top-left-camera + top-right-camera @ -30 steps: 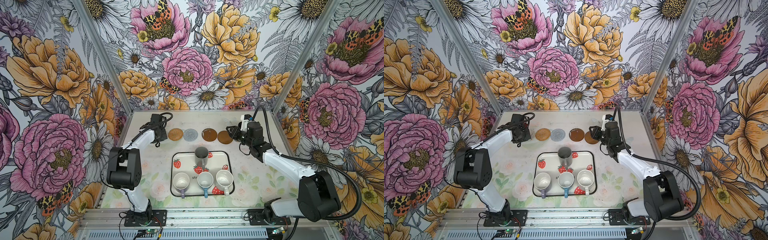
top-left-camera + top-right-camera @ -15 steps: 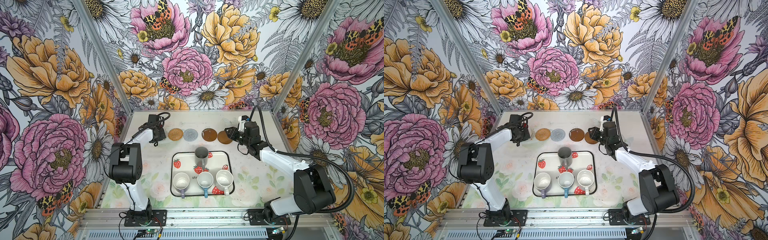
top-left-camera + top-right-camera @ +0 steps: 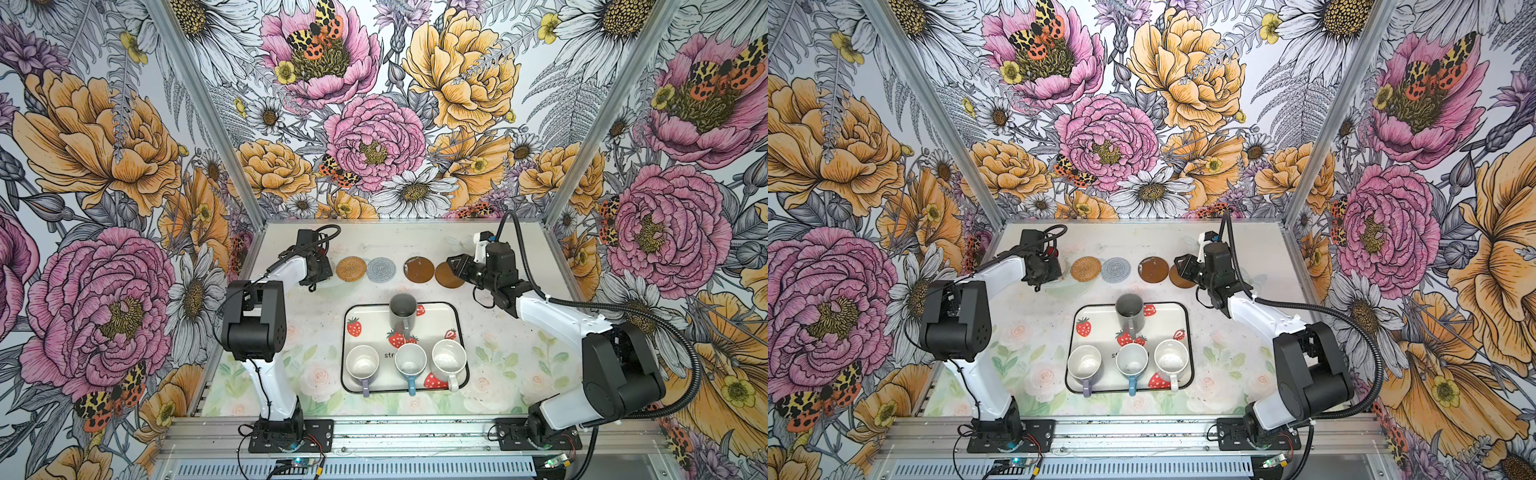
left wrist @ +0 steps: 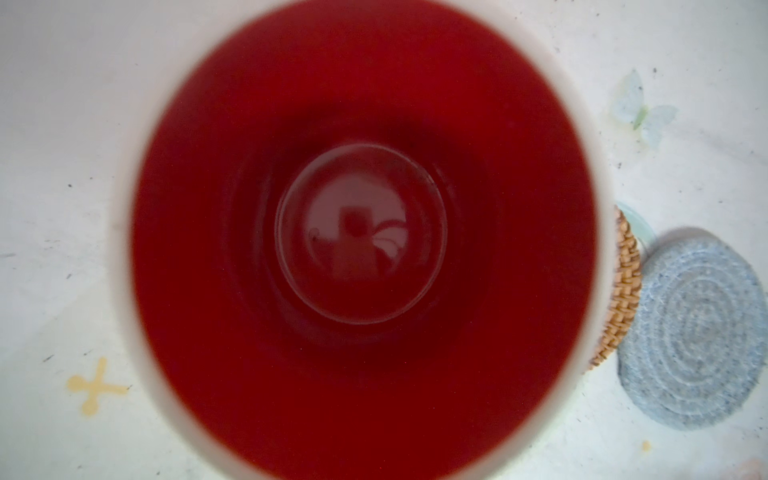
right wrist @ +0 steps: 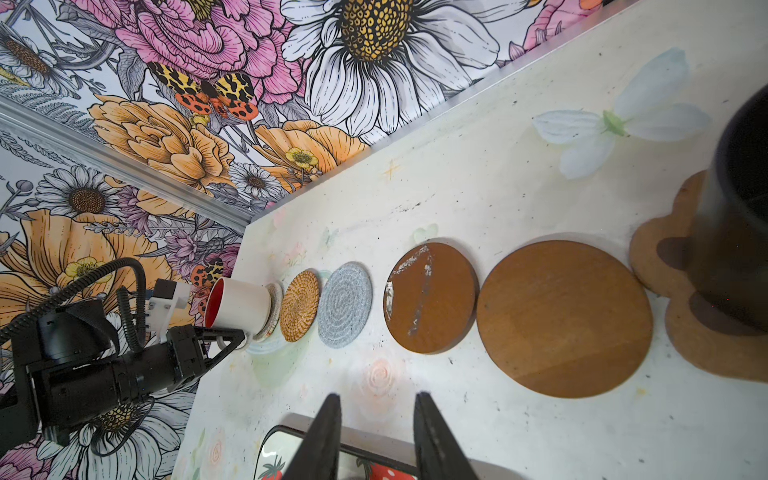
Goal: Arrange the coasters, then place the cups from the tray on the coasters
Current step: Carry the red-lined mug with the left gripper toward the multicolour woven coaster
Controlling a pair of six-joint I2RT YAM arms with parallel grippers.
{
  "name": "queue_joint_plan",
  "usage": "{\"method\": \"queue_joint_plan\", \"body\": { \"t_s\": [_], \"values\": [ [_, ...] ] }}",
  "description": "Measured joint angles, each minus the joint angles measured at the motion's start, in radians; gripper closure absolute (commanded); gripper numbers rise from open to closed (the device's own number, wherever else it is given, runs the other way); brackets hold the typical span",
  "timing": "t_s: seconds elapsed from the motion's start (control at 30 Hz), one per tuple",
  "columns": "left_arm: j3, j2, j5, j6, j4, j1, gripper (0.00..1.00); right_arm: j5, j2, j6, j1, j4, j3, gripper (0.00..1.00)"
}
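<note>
In both top views the left arm's elbow sits slightly farther up than a second ago. The left end effector stays pinched narrow on the handle of the white mug, which stands on the beaded coaster at the row's left end. The tan woven coaster, grey woven coaster and two brown discs have not moved. On the tray, the grey mug and the three mugs in front of it are unchanged. The right arm's elbow has swung inward. The right end effector, fingers moderately apart and empty, hovers between tray and discs, near the black mug on the paw coaster. The table is pale with faint flowers, and bold floral wallpaper lines the walls.
</note>
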Motion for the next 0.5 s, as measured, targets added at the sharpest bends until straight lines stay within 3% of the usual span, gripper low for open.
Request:
{"method": "queue_joint_plan", "body": {
  "t_s": [0.5],
  "values": [
    [0.0,0.001,0.008,0.01,0.003,0.0,1.0,-0.011,0.004,0.004,0.0,0.0,0.001,0.68]
  ]
}}
